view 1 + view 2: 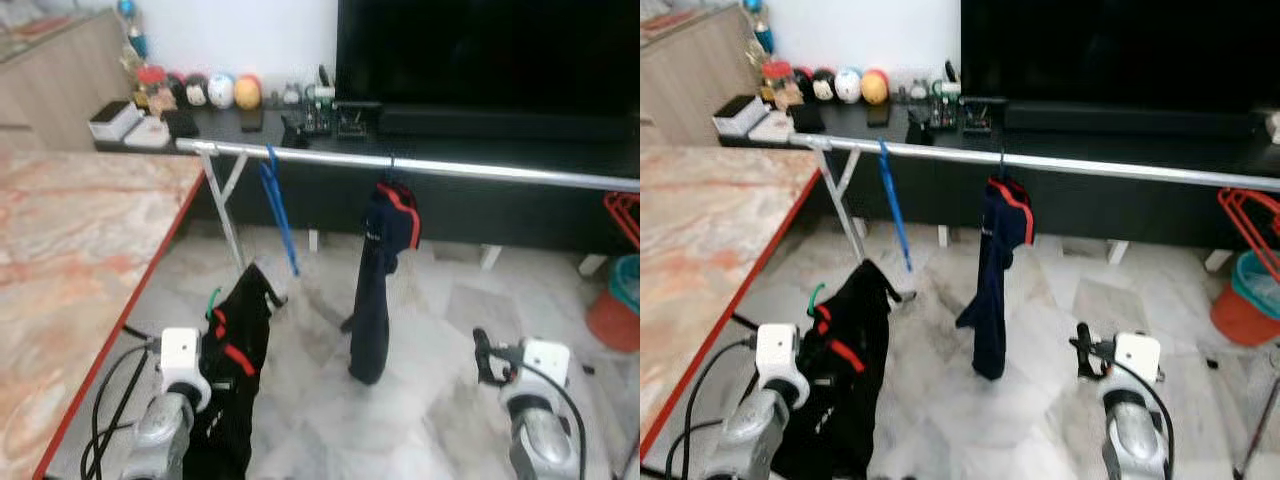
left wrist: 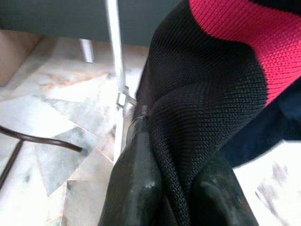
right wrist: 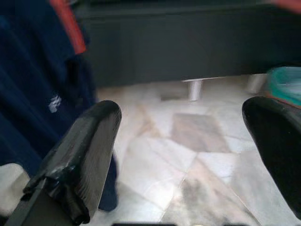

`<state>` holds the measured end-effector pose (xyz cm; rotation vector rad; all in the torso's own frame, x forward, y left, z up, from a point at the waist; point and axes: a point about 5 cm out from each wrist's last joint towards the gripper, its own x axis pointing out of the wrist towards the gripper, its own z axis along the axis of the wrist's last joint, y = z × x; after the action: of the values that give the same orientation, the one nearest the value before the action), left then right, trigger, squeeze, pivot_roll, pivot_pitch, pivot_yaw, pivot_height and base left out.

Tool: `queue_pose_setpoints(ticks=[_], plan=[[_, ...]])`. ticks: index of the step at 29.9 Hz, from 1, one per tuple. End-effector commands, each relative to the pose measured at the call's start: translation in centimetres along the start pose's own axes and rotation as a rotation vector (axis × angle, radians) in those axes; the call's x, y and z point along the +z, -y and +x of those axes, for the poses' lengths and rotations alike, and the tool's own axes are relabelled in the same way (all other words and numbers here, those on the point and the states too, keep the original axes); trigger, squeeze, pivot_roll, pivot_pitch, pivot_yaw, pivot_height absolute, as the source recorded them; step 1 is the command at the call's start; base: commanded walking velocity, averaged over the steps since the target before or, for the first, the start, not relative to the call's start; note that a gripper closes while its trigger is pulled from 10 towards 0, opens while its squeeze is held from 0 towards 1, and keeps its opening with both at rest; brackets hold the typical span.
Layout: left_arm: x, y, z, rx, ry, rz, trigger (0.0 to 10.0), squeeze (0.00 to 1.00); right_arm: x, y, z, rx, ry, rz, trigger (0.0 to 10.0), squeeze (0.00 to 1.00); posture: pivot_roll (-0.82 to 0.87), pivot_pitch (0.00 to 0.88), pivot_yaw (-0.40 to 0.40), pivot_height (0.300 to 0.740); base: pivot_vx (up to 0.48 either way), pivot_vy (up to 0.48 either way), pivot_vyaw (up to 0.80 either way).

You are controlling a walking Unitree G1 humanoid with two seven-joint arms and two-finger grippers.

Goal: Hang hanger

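The left claw [image 2: 178, 188] is clenched on a black garment [image 1: 235, 375] with its green hanger [image 1: 212, 300]; the right claw [image 3: 188, 155] is released. Next: lift the hook onto the rail [image 1: 480, 168]

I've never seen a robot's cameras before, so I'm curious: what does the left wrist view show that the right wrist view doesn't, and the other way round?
The left wrist view shows the left gripper shut on a black garment with a red stripe, close up, with a silver rack leg and a dark cable on the floor behind. The right wrist view shows the right gripper open and holding nothing, with the navy garment hanging beside it and a teal bin at the edge. Both share the marble floor and the dark cabinet on pale feet.
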<state>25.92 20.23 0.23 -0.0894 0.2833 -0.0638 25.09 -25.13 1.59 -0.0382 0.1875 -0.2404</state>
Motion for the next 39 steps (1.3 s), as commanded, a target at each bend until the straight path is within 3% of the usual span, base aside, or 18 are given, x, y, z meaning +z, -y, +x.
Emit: queue_pose_setpoints(ticks=[1,15,24,33,39], plan=[[1.9,0.4,0.9,-0.017,0.067,0.011,10.0,0.0,-1.0,0.6,-0.6,-0.026,-0.047,0.009,10.0,0.0,-0.05,0.0,0.054,0.74,-0.262,0.0,-0.77],[2.4,0.3,1.1,-0.028,0.081,0.018,10.0,0.0,-1.0,0.6,-0.5,-0.029,-0.045,0.011,10.0,0.0,-0.05,0.0,0.057,0.74,0.0,0.0,-0.76],[2.5,0.5,1.3,-0.027,0.069,0.055,10.0,0.0,-0.8,0.6,-0.4,-0.031,-0.034,0.016,10.0,0.0,-0.04,0.0,0.052,0.74,0.0,0.0,0.0],[2.5,0.6,1.3,-0.022,0.07,0.055,10.0,0.0,-0.2,0.7,-0.2,-0.025,-0.013,0.004,10.0,0.0,-0.07,0.0,0.063,0.74,0.0,-0.35,0.0],[3.0,0.1,1.4,-0.045,0.067,0.082,10.0,0.0,-0.7,0.0,-0.6,-0.03,-0.016,0.018,10.0,0.0,-0.08,0.0,0.111,0.74,0.0,-0.369,0.0]])
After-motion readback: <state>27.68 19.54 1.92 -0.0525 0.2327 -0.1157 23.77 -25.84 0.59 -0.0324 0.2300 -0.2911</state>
